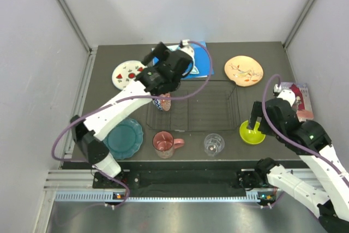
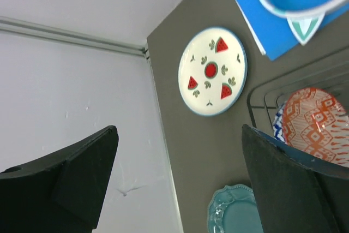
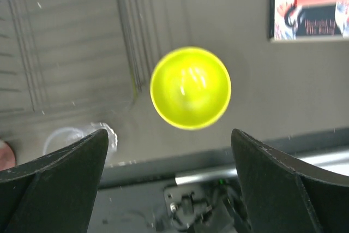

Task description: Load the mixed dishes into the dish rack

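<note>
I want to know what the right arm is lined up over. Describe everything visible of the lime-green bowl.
The lime-green bowl is small, round, plain and glossy, though the wrist view blurs it. It stands upright and empty on the dark table, just right of the dish rack's near right corner, a small gap apart. The open right pincer hangs above it, apparently not touching.

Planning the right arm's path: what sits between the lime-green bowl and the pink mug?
The clear glass, standing between pink mug and lime-green bowl; the top view shows it.
</note>
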{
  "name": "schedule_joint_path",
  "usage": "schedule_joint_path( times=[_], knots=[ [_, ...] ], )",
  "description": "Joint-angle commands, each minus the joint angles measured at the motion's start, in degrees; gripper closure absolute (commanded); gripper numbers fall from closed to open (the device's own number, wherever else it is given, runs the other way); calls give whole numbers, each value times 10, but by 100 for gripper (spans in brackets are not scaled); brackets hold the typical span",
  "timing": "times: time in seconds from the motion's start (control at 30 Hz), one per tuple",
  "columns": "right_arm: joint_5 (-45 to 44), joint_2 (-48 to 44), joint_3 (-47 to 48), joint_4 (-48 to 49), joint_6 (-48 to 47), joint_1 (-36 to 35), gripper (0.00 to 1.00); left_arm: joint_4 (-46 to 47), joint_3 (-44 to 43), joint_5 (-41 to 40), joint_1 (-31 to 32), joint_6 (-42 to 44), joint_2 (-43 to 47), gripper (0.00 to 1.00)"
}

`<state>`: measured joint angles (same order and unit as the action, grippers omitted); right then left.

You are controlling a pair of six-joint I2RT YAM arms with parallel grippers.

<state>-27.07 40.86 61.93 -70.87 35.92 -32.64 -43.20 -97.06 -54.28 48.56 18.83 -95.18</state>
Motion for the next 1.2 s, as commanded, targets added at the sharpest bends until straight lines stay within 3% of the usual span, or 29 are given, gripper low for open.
schedule_joint_path(
  times=[0.0, 0.23, 0.33, 0.47, 0.57, 1.17],
  knots=[
    [30, -1, 15, -103, 28, -6, 7, -19, -55, 48, -41, -13, 55, 1],
    [106, 57, -42, -71, -42, -28, 14, -10, -53, 87, -112, -15, 90, 1],
    [91, 93, -37, -48, -36, -84, 14, -11, -47, 105, -135, -23, 97, 1],
    [36, 182, -38, -16, 21, -217, 13, -5, -46, 117, -157, -21, 109, 1],
    [9, 231, -60, 17, 56, -260, 14, 0, -46, 131, -169, -20, 118, 1],
    [-126, 235, -180, 42, 330, -266, 21, -7, -24, 159, -193, -27, 138, 1]
  ],
)
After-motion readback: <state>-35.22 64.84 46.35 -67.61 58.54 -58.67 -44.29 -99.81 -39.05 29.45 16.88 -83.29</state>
